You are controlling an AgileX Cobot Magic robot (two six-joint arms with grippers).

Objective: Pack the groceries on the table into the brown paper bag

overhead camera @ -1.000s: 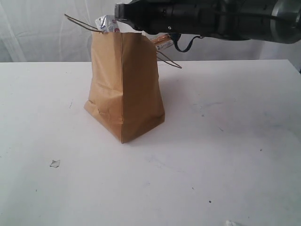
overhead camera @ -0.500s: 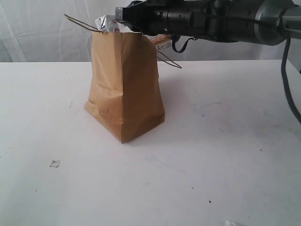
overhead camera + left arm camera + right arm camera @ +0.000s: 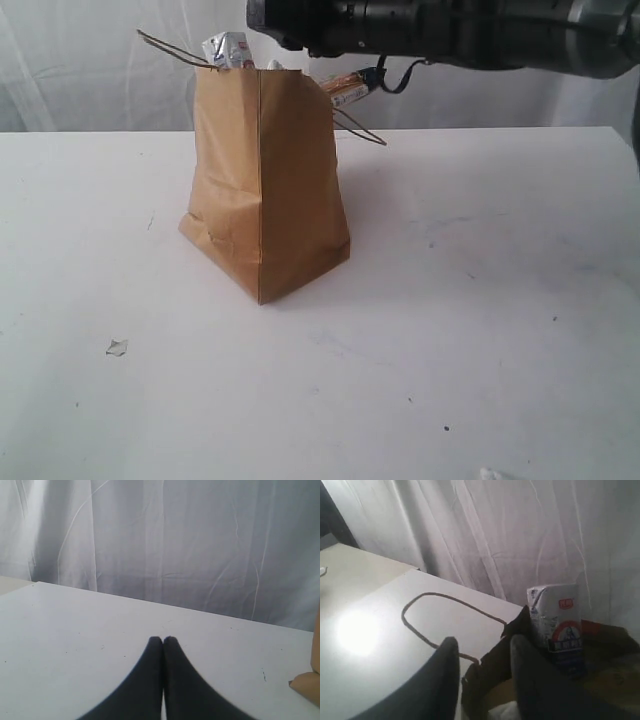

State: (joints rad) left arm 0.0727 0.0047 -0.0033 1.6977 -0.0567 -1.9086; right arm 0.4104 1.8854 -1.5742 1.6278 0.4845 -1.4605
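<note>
1. The right pincer point(image 3: 484, 647) has lifted slightly above the mouth of the tall creased brown paper bag point(image 3: 265, 190). Its jaws have parted to a moderate gap and hold nothing.
2. The white-and-blue carton point(image 3: 557, 625) stands upright in the bag, just beyond this pincer.
3. The left pincer point(image 3: 163, 642) is closed and empty, with the flat white tabletop point(image 3: 480, 300) beneath it.
4. Judged step: withdrawal after release. Next, clear the twisted paper handle point(image 3: 445, 620), then reach the small white lump point(image 3: 117, 347), which lies well away from both pincers.

We view the worktop point(image 3: 500, 330) from its near edge, level with the brown paper bag point(image 3: 265, 190); both wrist cameras face the curtain point(image 3: 200, 545), the right one close above that bag.
</note>
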